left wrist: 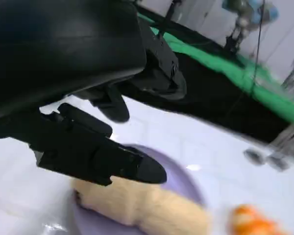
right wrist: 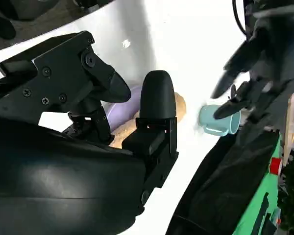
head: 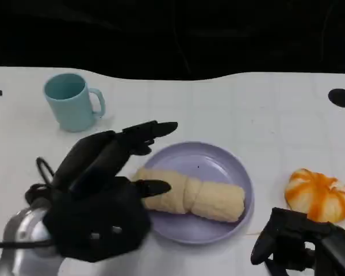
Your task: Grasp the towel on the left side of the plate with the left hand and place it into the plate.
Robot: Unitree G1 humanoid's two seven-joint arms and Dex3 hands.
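A rolled pale-yellow towel (head: 198, 196) lies inside the lavender plate (head: 218, 162) at the table's middle. My left hand (head: 106, 187) hovers at the plate's left rim with its fingers spread and nothing in them; one fingertip (head: 161, 187) is close to the towel's left end. The left wrist view shows the same towel (left wrist: 137, 203) on the plate (left wrist: 179, 171) below the spread fingers (left wrist: 112, 164). My right hand (head: 302, 241) is held above the table at the right, beside the plate, holding nothing. The right wrist view shows the towel (right wrist: 179, 105), the plate (right wrist: 122, 105) and my left hand (right wrist: 262, 58) beyond them.
A light-blue mug (head: 72, 102) stands at the back left, also seen as the mug (right wrist: 218, 120) in the right wrist view. An orange-and-white pumpkin-shaped object (head: 319, 195) sits right of the plate. The table's dark back edge runs behind.
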